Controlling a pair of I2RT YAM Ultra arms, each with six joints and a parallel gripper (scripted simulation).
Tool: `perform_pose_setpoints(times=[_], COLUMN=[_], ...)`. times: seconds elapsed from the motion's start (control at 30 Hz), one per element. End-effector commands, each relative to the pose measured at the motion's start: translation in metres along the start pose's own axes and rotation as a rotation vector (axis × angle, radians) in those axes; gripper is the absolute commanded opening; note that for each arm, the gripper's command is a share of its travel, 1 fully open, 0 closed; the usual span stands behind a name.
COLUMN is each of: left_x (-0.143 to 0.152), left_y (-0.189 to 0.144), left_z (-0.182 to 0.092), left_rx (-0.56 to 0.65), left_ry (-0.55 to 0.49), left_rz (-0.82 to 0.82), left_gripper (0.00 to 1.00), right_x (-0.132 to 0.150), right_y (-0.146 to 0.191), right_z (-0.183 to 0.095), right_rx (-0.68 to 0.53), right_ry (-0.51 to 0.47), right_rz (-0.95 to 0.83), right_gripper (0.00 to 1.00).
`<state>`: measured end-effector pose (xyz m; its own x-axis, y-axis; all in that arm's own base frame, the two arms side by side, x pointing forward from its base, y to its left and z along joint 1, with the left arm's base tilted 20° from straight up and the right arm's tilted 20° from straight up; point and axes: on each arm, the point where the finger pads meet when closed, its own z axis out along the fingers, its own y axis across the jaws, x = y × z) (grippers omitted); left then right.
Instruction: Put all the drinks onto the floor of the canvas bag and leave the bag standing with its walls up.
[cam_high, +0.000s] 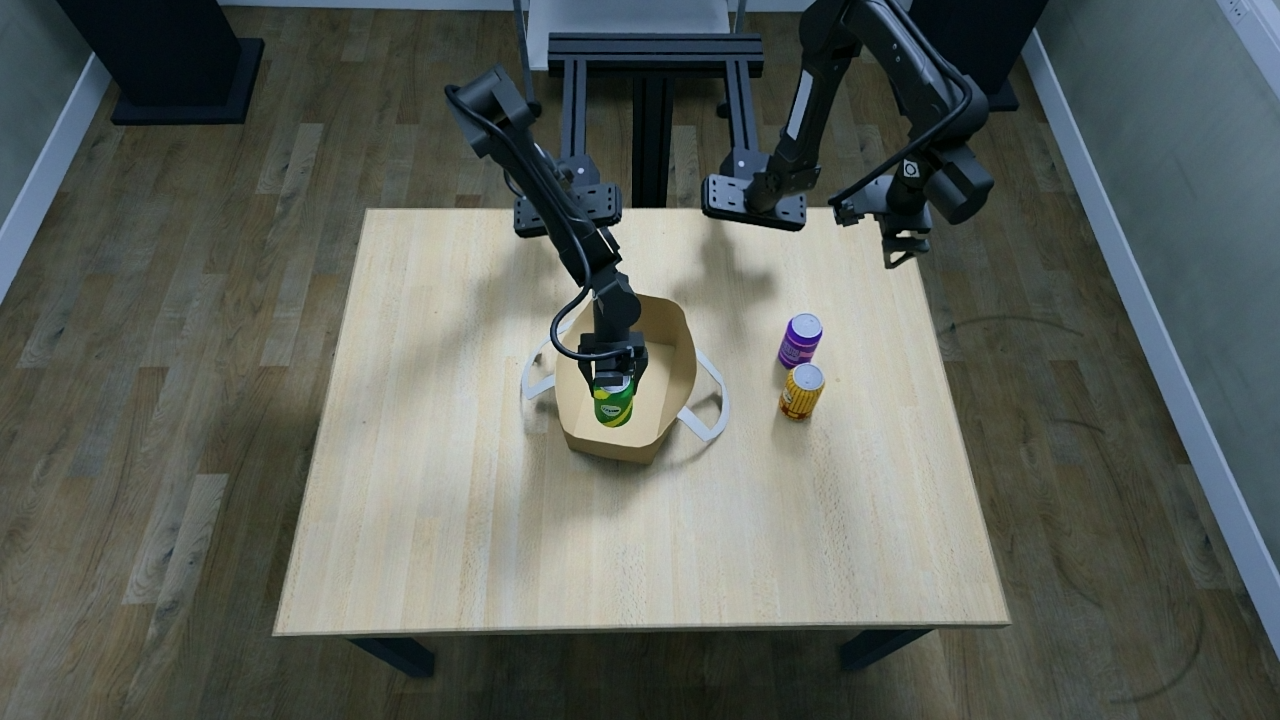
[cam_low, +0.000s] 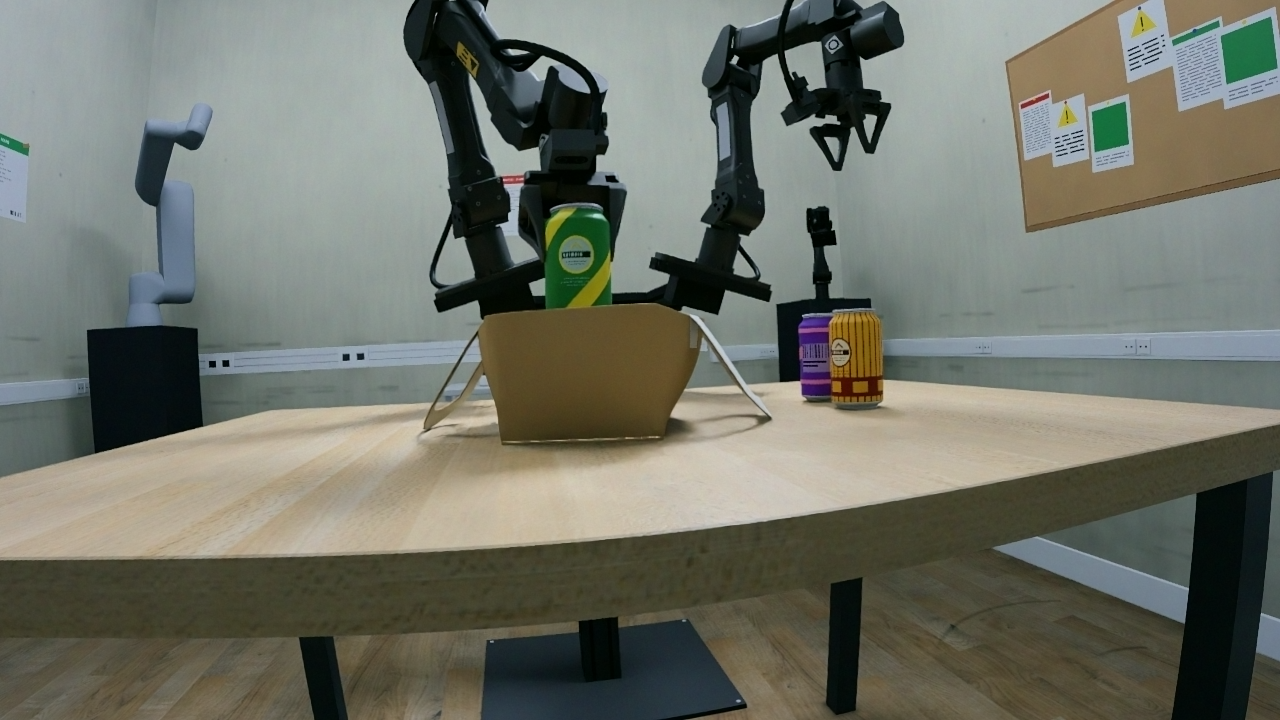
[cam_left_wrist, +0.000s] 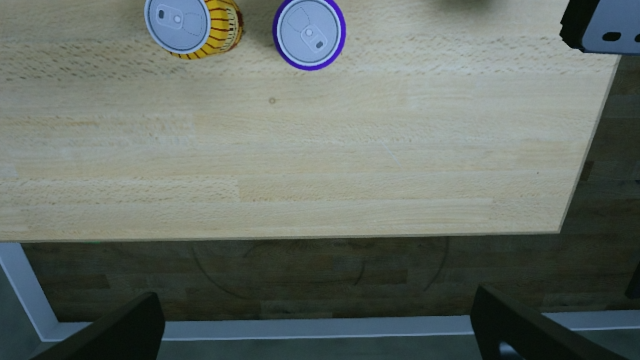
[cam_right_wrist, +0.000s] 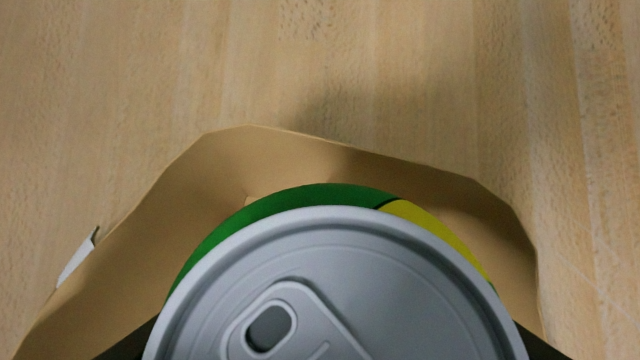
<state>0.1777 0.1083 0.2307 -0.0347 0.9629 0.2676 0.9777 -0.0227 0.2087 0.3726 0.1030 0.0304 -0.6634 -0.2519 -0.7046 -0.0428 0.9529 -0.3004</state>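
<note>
The canvas bag stands on the table with its walls up and its mouth open. My right gripper is shut on an upright green can. The can's lower end is below the bag's rim and hidden by the front wall in the exterior view; its upper part stands above the rim. A purple can and a yellow can stand upright outside the bag. My left gripper is open, high beyond the table's edge.
One white strap splays out on the bag's side facing the two cans, the other strap on the opposite side. The purple and yellow cans stand close together. The arm bases are at the table's back edge.
</note>
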Motion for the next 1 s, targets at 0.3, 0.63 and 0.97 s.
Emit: perform_pose_setpoints(times=[0.3, 0.63, 0.97], left_x=[-0.005, -0.005, -0.005], left_y=[-0.001, -0.001, -0.001], left_z=[-0.007, -0.007, -0.007], left_rx=[-0.028, -0.028, -0.028], left_ry=[-0.01, -0.01, -0.01], left_rz=[0.0, 0.0, 0.0], left_gripper=[1.0, 1.0, 1.0], right_x=[-0.017, -0.003, -0.005], right_y=[0.007, 0.004, 0.0], right_z=[0.01, 0.02, 0.031], right_rx=[-0.023, -0.017, -0.003], right_ry=[-0.1, -0.083, -0.102], right_rz=[0.036, 0.032, 0.047], right_gripper=[0.7, 0.7, 0.7])
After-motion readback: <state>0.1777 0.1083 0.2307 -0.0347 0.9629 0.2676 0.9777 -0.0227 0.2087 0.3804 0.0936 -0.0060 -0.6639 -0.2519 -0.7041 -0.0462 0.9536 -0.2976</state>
